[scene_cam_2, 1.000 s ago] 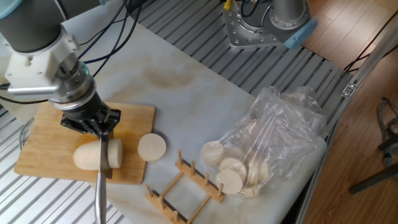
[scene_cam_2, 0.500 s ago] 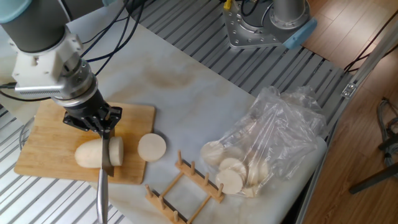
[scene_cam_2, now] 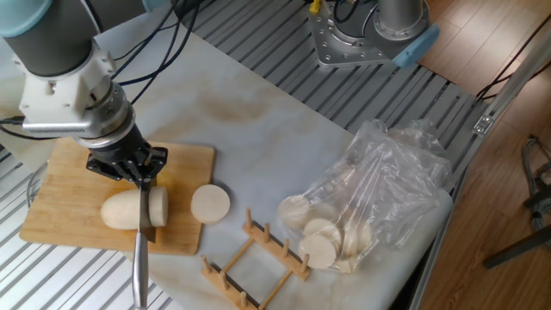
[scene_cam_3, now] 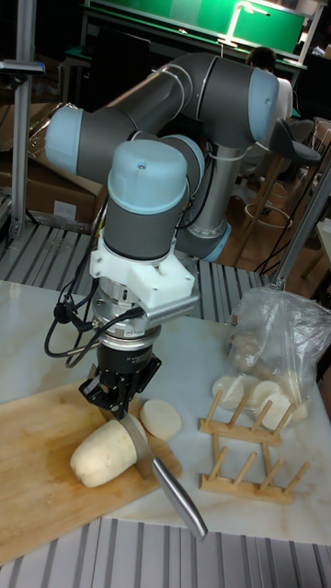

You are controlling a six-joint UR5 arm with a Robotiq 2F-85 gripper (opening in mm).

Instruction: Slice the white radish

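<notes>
The white radish (scene_cam_2: 119,210) (scene_cam_3: 99,453) lies on its side on the wooden cutting board (scene_cam_2: 60,194) (scene_cam_3: 32,455). My gripper (scene_cam_2: 138,171) (scene_cam_3: 118,391) hangs right above it, shut on a knife (scene_cam_2: 139,263) (scene_cam_3: 177,499). The blade stands in the radish near its flat right end, partly splitting off a thick disc. The steel handle sticks out past the board's front edge. One cut round slice (scene_cam_2: 209,203) (scene_cam_3: 161,418) rests at the board's right edge.
A wooden dish rack (scene_cam_2: 254,257) (scene_cam_3: 246,448) lies right of the board. Beyond it sits a clear plastic bag (scene_cam_2: 383,185) (scene_cam_3: 280,344) holding pale round slices. The arm's base (scene_cam_2: 366,34) is bolted at the back of the table.
The gripper and knife have shifted slightly over the last second. The radish has barely rocked under the blade.
</notes>
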